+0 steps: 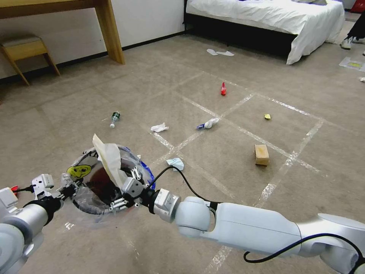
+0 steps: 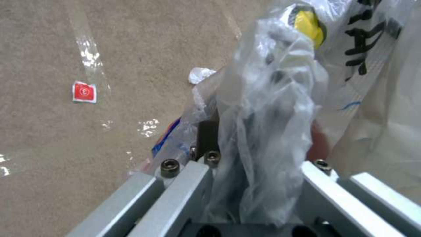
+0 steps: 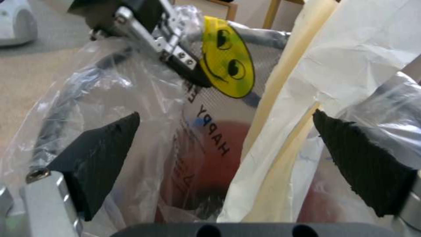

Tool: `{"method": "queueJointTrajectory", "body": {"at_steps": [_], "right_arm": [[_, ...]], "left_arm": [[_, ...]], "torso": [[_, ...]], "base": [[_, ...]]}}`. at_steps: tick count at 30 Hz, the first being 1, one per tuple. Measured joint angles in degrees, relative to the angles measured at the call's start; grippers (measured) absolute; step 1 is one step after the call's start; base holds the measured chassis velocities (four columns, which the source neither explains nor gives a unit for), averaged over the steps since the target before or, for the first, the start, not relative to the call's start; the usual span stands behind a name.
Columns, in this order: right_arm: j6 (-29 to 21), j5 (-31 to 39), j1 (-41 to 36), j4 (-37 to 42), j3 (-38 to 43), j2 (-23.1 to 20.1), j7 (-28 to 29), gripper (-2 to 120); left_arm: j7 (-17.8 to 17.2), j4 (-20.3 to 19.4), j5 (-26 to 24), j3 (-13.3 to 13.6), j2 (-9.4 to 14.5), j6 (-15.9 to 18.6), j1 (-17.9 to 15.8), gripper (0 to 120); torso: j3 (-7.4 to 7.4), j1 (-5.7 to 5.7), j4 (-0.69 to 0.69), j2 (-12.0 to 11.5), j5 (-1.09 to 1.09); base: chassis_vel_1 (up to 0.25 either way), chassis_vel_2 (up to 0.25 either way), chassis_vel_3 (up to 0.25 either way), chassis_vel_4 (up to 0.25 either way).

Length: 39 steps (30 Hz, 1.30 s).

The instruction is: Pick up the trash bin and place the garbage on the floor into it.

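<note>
The trash bin (image 1: 99, 182) is at the lower left of the head view, lifted above the floor and tilted, so that its dark red inside is seen. It is lined with a crinkled clear bag, has a yellow smiley sticker (image 1: 79, 171) on the rim, and a cream paper sheet (image 1: 108, 156) stands out of it. The garbage lies scattered on the carpet: a plastic bottle (image 1: 114, 118) at centre left, a white tissue (image 1: 159, 128), a blue and white wrapper (image 1: 208, 123), a pale blue mask (image 1: 176, 163) near the bin, a brown box (image 1: 261, 154) at the right, a red wrapper (image 1: 223, 89) higher, a small yellow scrap (image 1: 267, 116).
</note>
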Motion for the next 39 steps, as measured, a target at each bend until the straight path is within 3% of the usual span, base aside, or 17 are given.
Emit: {"method": "queueJointTrajectory", "body": {"at_steps": [17,39], "right_arm": [[-2.41,-0.38,2.47,0.87,-1.7,0.33,1.9,100],[-7.03,-1.95,7.02,3.47,2.36,-2.63,4.29,100]], "left_arm": [[0.11,-0.21,0.36,0.0,-0.87,0.0,0.15,1],[0.44,-1.32,0.73,-1.2,-1.46,-0.02,1.04,1]], "torso": [[0.0,0.0,0.0,0.0,0.0],[0.0,0.0,0.0,0.0,0.0]], "base": [[0.0,0.0,0.0,0.0],[0.0,0.0,0.0,0.0]]}}
